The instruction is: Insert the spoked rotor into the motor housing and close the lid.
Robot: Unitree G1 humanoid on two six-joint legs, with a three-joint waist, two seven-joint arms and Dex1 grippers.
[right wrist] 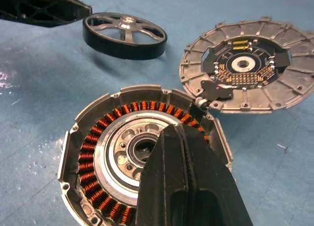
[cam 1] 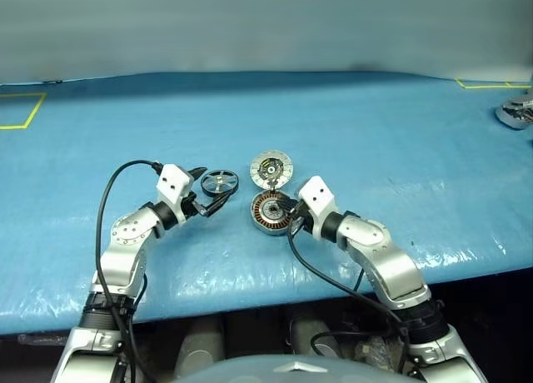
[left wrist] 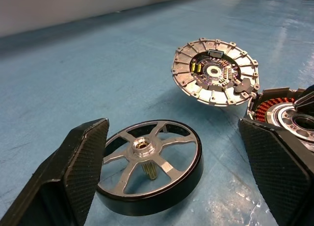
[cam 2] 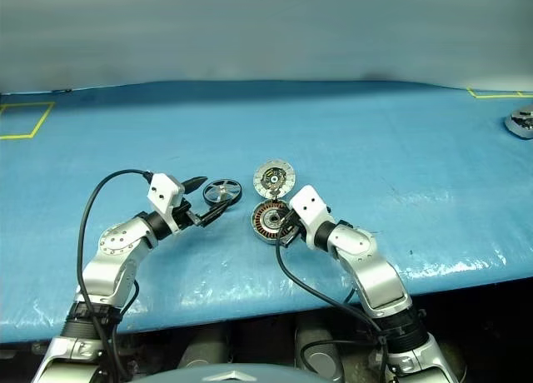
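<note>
The spoked rotor (cam 1: pixel 219 182), black-rimmed with silver spokes, sits on the blue table propped on its short shaft. My left gripper (cam 1: pixel 210 190) is open, with one finger on each side of the rotor (left wrist: pixel 147 167) and neither touching the rim. To the right lies the motor housing (cam 1: pixel 268 213), its copper windings facing up. The lid (cam 1: pixel 271 168) stands tilted open just beyond it, its edge meeting the housing's far rim (right wrist: pixel 203 105) and its circuit face showing. My right gripper (right wrist: pixel 171 135) is shut and empty, its tips over the housing's right side.
A blue sheet (cam 1: pixel 375 150) covers the table, whose front edge runs close below both arms. Yellow tape marks lie at the far left (cam 1: pixel 21 112) and far right (cam 1: pixel 491 85). Another grey metal part (cam 1: pixel 516 112) sits at the far right edge.
</note>
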